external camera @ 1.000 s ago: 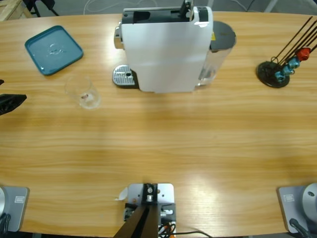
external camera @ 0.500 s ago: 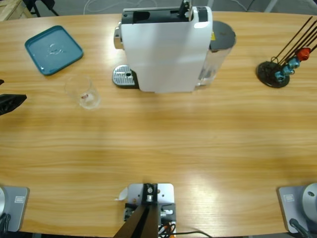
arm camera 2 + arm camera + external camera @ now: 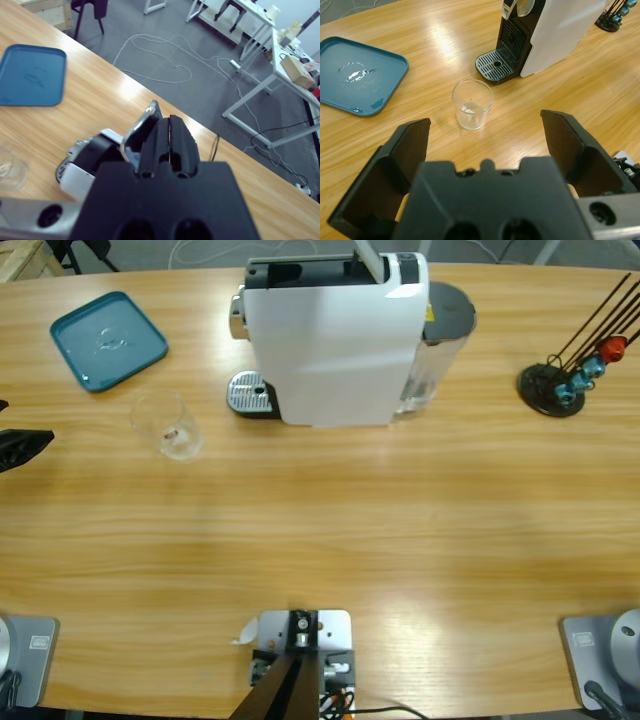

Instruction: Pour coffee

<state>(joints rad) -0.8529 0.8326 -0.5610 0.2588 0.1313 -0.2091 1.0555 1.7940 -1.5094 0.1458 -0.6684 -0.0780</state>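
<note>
Left gripper (image 3: 485, 145) jaws wide, aimed at the glass (image 3: 472, 104), which stands beside the drip grate (image 3: 495, 65) and looks empty; coffee not visible. Right gripper (image 3: 170, 131) jaws closed at the machine lever (image 3: 141, 125). Best centre the glass under the spout before brewing.

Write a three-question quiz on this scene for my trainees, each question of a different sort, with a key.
1. True or false: the glass stands on the drip tray of the coffee machine.
2. The left gripper has its jaws: A) open and empty, B) shut on the glass, C) shut on the square tray.
3. Fill in: the square tray is coloured ___.

Key
1. False: the glass stands on the table, apart from the drip tray.
2. A
3. teal
</note>
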